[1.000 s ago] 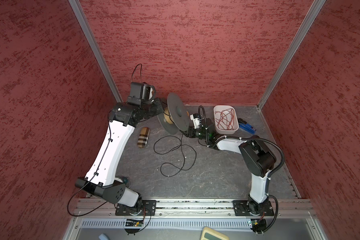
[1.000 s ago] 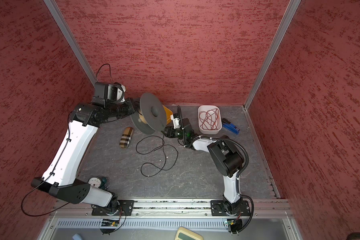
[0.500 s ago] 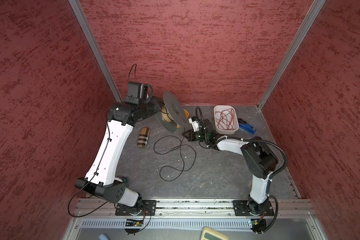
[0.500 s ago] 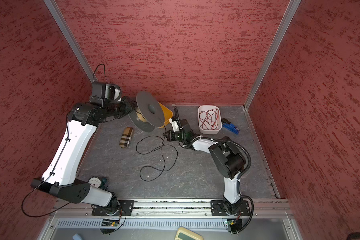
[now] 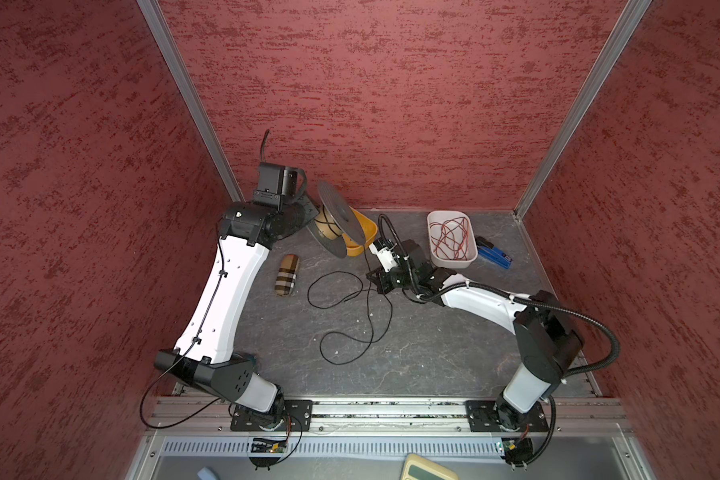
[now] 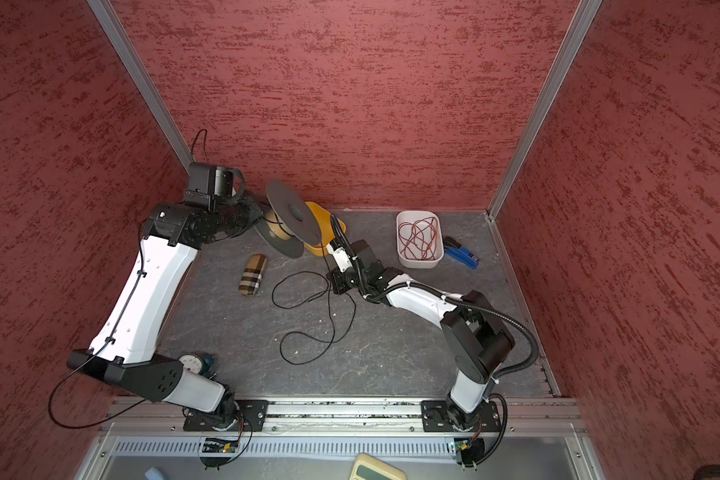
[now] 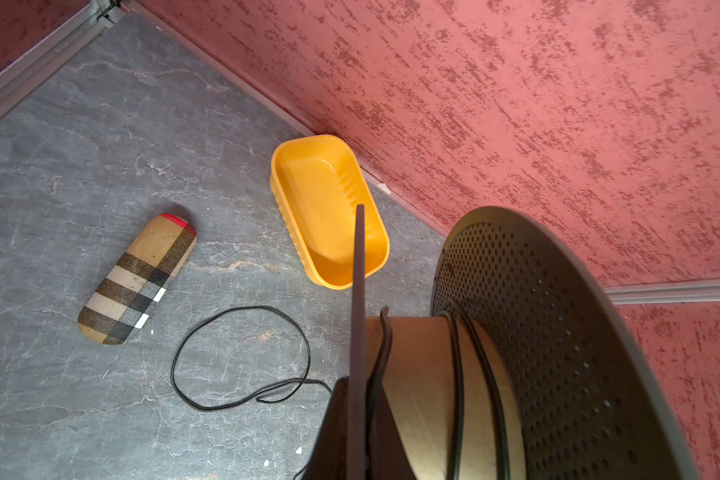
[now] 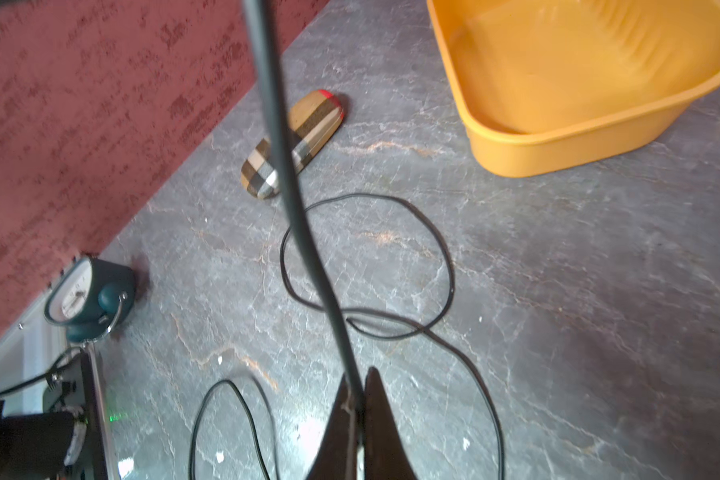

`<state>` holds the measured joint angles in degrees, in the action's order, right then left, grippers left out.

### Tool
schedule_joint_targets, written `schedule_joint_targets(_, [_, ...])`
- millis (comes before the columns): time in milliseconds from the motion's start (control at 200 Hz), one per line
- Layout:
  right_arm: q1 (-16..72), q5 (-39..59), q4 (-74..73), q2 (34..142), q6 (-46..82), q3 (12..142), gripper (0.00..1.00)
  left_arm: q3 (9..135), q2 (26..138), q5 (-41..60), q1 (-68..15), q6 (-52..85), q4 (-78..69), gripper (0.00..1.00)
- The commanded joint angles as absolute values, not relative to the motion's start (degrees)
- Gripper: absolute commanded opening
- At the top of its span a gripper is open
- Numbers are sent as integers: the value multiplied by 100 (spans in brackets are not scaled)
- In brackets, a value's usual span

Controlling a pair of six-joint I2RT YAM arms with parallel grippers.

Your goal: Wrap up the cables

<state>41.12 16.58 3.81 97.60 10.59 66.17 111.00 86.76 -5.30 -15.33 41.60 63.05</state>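
Right gripper (image 8: 357, 377) on cable (image 8: 285, 166), beside yellow tub (image 8: 516, 160).

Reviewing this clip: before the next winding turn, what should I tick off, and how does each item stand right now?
1. Grip of the left hand on the flange of the grey spool: ok, shut on it.
2. Grip of the right hand on the black cable: ok, the strand runs between its closed fingers.
3. Turns started on the spool core: ok, a few show in the left wrist view.
4. Slack loops on the table free of knots: cannot tell; they cross one another.
5. Slack apart from the plaid case: ok.
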Motion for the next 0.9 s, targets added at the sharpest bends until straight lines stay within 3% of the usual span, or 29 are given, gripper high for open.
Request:
schedule_joint_targets(0, [4282, 1275, 830, 9417, 460, 6688, 1, 11146, 8656, -916, -1511, 4483, 6021, 0])
schedule_joint_targets(215, [4557, 988, 1194, 9062, 42, 6814, 1, 11119, 8824, -1737, -1652, 4847, 6355, 0])
schedule_joint_targets(511, [4882, 1030, 1467, 9050, -403, 7208, 2, 11243, 9108, -2305, -1726, 5102, 6807, 0])
schedule_joint_targets(897, [5220, 304, 1537, 8889, -825, 7981, 2, 11645, 9614, -2938, -1931, 5090, 7668, 0])
